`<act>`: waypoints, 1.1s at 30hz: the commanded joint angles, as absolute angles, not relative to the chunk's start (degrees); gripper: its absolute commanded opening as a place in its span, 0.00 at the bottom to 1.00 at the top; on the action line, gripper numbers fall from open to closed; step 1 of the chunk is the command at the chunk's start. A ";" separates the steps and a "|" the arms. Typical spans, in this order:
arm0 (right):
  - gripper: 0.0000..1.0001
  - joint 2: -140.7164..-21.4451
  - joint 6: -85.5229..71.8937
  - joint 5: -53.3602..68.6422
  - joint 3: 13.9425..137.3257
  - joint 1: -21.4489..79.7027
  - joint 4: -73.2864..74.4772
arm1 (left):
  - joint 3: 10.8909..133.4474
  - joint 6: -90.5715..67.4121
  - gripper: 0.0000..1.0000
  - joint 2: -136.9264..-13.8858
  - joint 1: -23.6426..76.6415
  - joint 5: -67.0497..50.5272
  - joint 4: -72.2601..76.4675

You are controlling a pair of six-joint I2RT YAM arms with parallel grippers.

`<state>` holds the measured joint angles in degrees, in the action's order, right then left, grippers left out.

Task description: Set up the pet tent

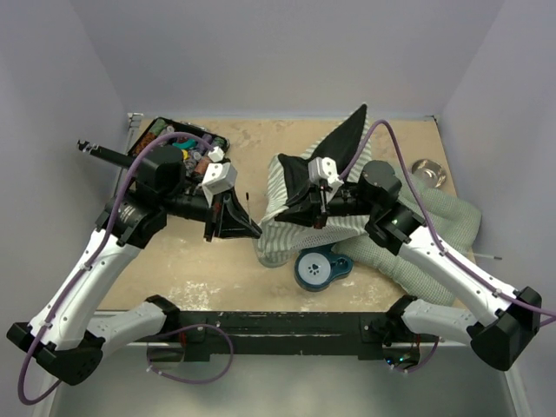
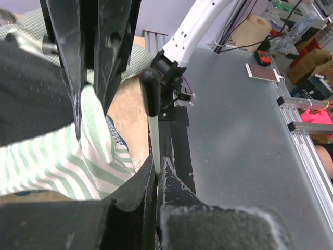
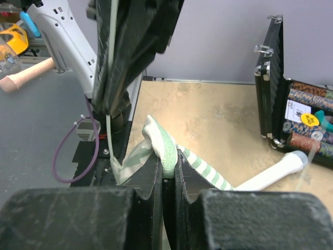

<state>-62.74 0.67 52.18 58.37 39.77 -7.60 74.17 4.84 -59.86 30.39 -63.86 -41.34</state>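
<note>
Nearest the arm bases stands one teal double bowl stand [image 1: 320, 268]; just behind it, mid-table [image 1: 200, 269], the soft striped pet tent [image 1: 291, 230] lies crumpled, its black panel peaking upward. Only the wrist views show the grips: the left end effector [image 2: 157, 169] pinches one thin white pole [image 2: 154, 138], and the right end effector [image 3: 167, 159] pinches a striped fold. Farthest back lies one open black case [image 1: 178, 143].

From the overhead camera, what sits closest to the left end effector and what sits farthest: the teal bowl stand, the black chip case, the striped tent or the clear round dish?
Starting from the left end effector:
1. Striped tent, right at its tip, just to the right.
2. Teal bowl stand, near side, to the right.
3. Black chip case, far left corner.
4. Clear round dish, far right edge.
</note>
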 commanded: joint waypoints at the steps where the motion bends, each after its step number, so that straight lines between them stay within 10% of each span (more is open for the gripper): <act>1: 0.06 -62.31 -3.68 54.75 56.96 41.39 -20.47 | 70.85 -6.31 0.00 -60.65 29.79 -60.12 -33.68; 33: 0.41 -64.60 -29.37 49.31 47.46 48.69 -43.60 | 61.79 -25.23 0.00 -59.33 25.75 -55.19 -12.74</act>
